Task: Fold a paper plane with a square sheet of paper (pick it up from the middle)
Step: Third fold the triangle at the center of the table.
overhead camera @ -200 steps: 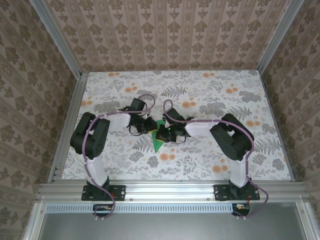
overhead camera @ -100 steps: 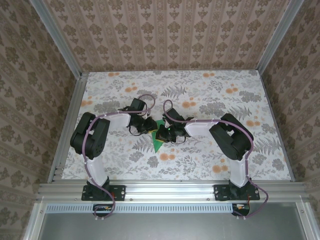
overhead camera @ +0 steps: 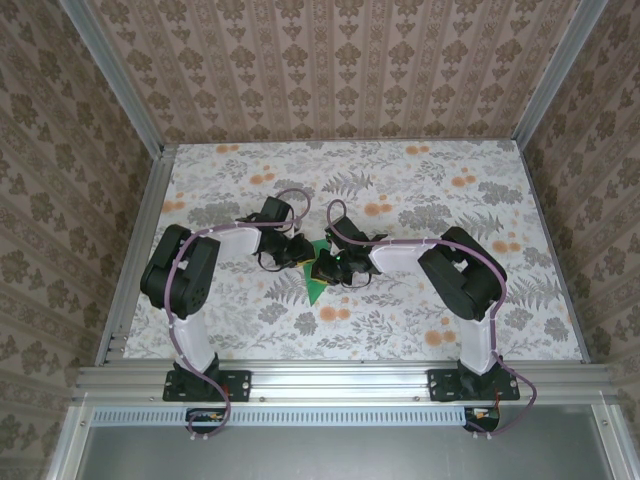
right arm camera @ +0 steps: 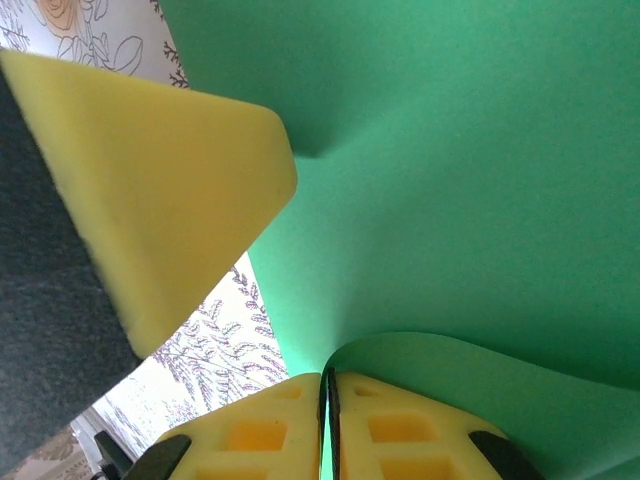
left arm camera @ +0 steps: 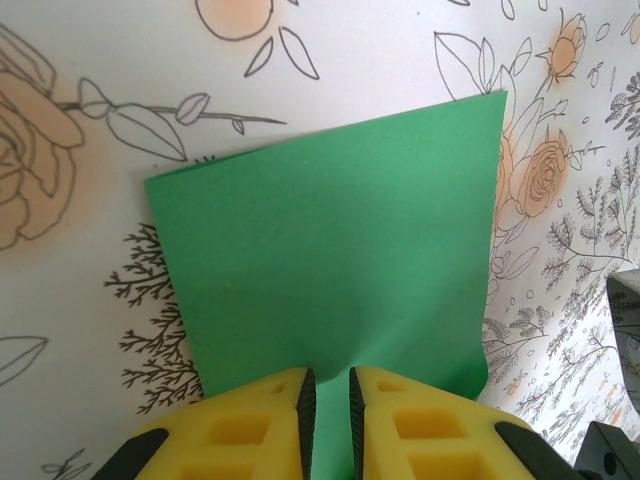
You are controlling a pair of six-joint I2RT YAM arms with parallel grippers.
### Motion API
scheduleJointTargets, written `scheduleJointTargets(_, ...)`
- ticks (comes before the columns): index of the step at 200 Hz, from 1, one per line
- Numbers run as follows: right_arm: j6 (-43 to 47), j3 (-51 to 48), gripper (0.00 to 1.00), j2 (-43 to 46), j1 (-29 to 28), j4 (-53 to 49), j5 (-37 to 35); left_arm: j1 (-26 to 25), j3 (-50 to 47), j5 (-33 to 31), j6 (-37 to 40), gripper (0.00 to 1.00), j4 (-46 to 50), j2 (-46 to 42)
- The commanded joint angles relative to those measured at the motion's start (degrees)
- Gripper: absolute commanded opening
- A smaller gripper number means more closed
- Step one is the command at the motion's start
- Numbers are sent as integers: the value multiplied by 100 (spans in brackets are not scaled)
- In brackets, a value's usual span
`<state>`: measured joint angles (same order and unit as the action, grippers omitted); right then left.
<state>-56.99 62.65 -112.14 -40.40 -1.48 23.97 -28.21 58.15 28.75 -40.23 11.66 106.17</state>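
Right wrist camera, closest in: the right gripper [right arm camera: 328, 395] has its 2 yellow fingers pressed together on a curled-up flap of the paper plane [right arm camera: 450, 180], here a bright green sheet that runs off the top and right edges, so its outline cannot be read; a large yellow finger [right arm camera: 160, 200] of the other arm, its rear cut off at the left, reaches over the sheet with its tip at the paper; a wedge of floral table [right arm camera: 210, 350] shows beneath it.

Left wrist camera: the left gripper [left arm camera: 328, 395] holds its 2 fingers at a narrow slit, tips down at the near edge of the sheet, green showing through the slit; whether they nip the paper or only press on it is hard to tell, and that near edge is hidden behind them; beyond, the paper lies flat on the table with 2 far corners in sight; a black part [left arm camera: 625, 320] is cut off at the right edge and cannot be identified.

Overhead: the 2 arms rise from bases at the metal rail [overhead camera: 330, 380] and meet at mid-table; their heads cover the middle of the paper, leaving green showing on the near and far sides; patterned walls [overhead camera: 330, 70] close the far side.
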Motion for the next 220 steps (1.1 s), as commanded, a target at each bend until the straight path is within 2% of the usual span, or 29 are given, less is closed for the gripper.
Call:
scheduleJointTargets(1,-75,89,13,-149,-3,-25,-144,-53,-111,-1,77,20,98,62)
scheduleJointTargets(53,-52,89,14,-216,-3,-52,-120,-45,-101,-10,30,21,114,-6)
scheduleJointTargets(91,3,73,18,-247,-7,-105,-129,166,-235,16,-279,26,-85,-325)
scheduleJointTargets(154,69,55,30,-256,-20,-115,-137,906,-717,-29,-471,29,-174,-992)
scheduleJointTargets(190,86,-17,32,-237,-16,-1,-111,984,-831,51,-383,29,-130,-1116)
scheduleJointTargets(220,70,-77,39,-205,-20,77,-118,975,-878,129,-363,29,-138,-1109)
